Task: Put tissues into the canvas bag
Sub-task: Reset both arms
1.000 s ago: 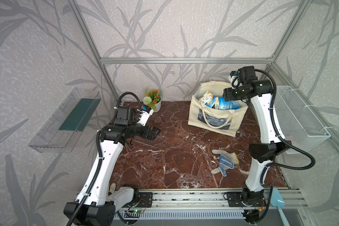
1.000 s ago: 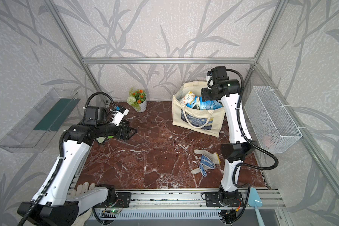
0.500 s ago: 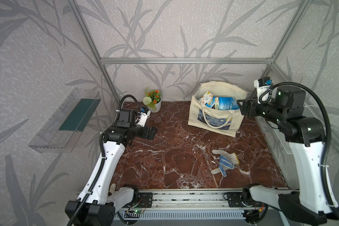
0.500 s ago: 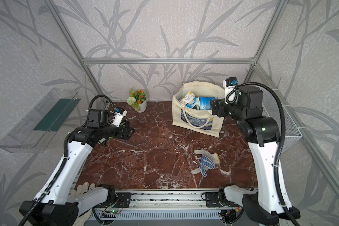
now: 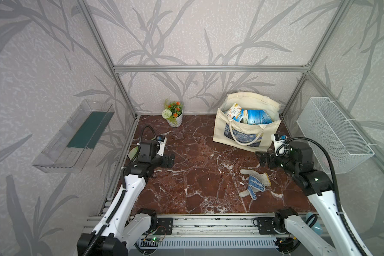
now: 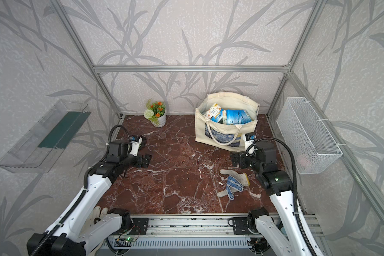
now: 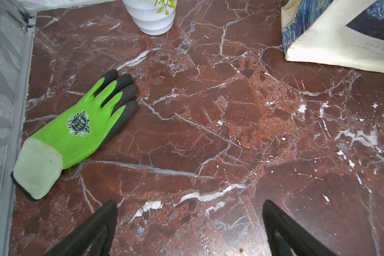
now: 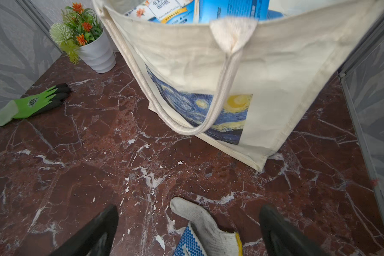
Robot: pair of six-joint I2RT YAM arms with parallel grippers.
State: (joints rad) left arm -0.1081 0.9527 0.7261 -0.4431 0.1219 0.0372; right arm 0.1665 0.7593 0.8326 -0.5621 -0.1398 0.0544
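Note:
The cream canvas bag (image 5: 248, 130) (image 6: 226, 133) (image 8: 264, 73) with its blue swirl print stands at the back right of the marble floor, its mouth open. Blue and white tissues (image 5: 251, 115) (image 6: 231, 117) (image 8: 208, 11) fill it up to the rim. My right gripper (image 5: 262, 158) (image 6: 235, 160) (image 8: 187, 230) hovers in front of the bag, well above the floor, open and empty. My left gripper (image 5: 170, 160) (image 6: 147, 160) (image 7: 190, 228) is at the left side, also open with nothing between its fingers. In the left wrist view only the bag's corner (image 7: 341, 40) shows.
A white-and-blue dotted glove (image 5: 253, 184) (image 6: 232, 182) (image 8: 204, 230) lies under the right gripper. A green glove (image 7: 75, 130) (image 8: 31, 104) lies by the left wall. A white flower pot (image 5: 174, 115) (image 8: 93, 53) stands at the back. A wire mesh basket (image 5: 333, 137) hangs on the right wall.
The right arm has drawn back from above the bag's mouth and come down in front of the bag. The left gripper has pulled back slightly.

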